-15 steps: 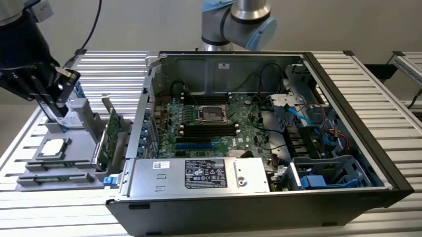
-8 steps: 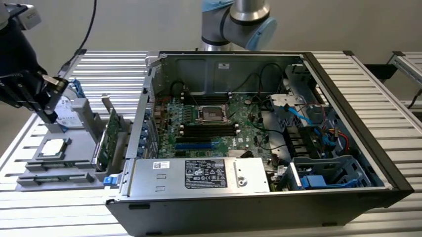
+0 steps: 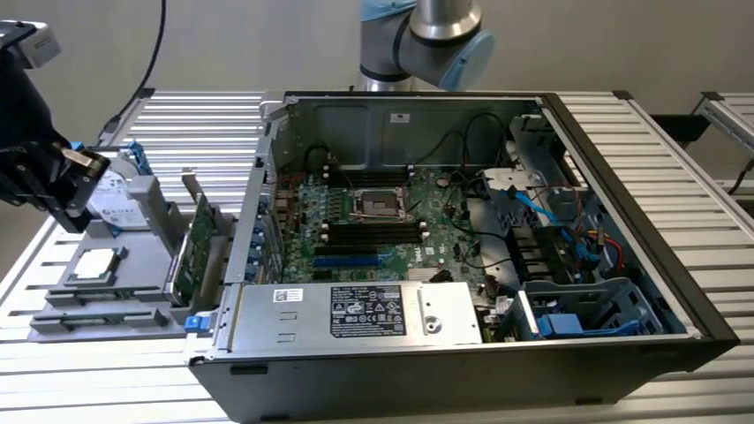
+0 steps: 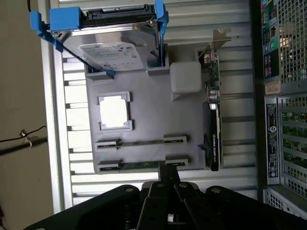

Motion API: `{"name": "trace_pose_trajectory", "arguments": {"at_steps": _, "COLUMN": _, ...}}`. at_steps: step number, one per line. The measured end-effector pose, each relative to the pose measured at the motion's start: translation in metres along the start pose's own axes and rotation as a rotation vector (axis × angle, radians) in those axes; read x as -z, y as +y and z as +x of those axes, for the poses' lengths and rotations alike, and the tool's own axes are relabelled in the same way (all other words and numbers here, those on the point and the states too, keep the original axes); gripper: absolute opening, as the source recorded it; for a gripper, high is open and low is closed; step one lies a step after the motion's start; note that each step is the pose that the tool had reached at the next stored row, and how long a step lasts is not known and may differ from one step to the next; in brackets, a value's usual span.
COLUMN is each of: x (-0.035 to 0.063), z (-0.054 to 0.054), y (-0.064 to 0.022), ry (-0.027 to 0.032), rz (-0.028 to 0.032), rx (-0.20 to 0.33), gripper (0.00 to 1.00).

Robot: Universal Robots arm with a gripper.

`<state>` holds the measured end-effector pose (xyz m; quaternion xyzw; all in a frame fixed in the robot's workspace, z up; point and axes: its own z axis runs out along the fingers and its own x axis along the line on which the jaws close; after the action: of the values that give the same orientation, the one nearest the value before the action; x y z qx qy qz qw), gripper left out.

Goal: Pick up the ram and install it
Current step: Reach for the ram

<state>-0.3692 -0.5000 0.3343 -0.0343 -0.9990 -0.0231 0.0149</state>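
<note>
Now the pincer (image 4: 169,173), jaws together, hangs over the ram (image 4: 139,166). Lowered so, it could knock the ram askew rather than grip it

Robot lab: opened computer (image 3: 471,384), slatted bench (image 3: 659,132)

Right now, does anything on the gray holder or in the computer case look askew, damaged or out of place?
Nothing stands out. The ram lies straight in its gray holder, and the gripper is shut near it.
</note>
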Motion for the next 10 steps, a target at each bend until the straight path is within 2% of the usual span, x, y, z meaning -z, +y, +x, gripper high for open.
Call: {"name": "trace_pose_trajectory", "arguments": {"at_steps": 10, "x": -0.0091, "z": 0.0083, "y": -0.0025, "ry": 0.0018, "rz": 0.0013, "rx": 0.038, "gripper": 0.11}}
